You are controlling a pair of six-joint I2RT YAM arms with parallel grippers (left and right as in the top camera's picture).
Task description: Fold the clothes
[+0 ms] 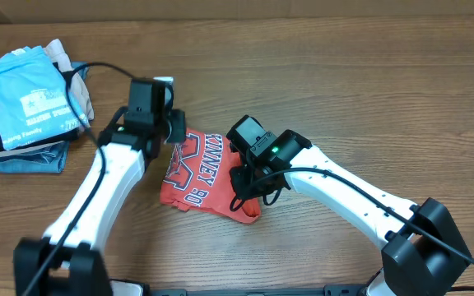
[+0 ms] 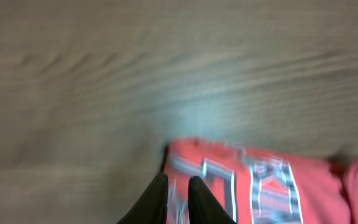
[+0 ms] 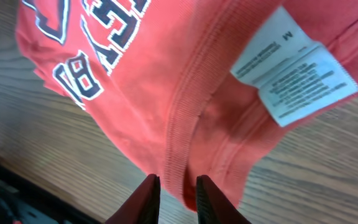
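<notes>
The coral-red T-shirt (image 1: 200, 177) is lying bunched up in the middle of the wooden bench (image 1: 344, 74), between the two arms. It is soft cotton and is forming an uneven, wrinkled heap with rounded folds. The side facing up is showing navy-and-white block lettering (image 1: 206, 156) and the number 80.

The right hand (image 3: 178, 183) is hovering over the lower right edge of the T-shirt. Its two black fingers (image 3: 149, 196) are standing close together, and a thick ribbed seam of the red cloth is running down between them, but the cloth is lying below the fingers, not clamped. Beside this seam a white care label (image 3: 294, 74) is hanging from the fabric, printed with small grey text and the letter M.

The left hand (image 2: 178, 186) is sitting at the upper left edge of the T-shirt. Its dark pointed fingers (image 2: 157, 199) are nearly together over the red cloth, but the left wrist view is blurred and I cannot tell whether they are pinching it.

At the far left corner of the bench a flat pile of folded garments is resting, well apart from the red one. A light blue T-shirt (image 1: 31, 99) with white print is lying on top, a beige garment (image 1: 56, 51) is showing behind it, and a denim-blue garment (image 1: 27, 163) is lying underneath.
</notes>
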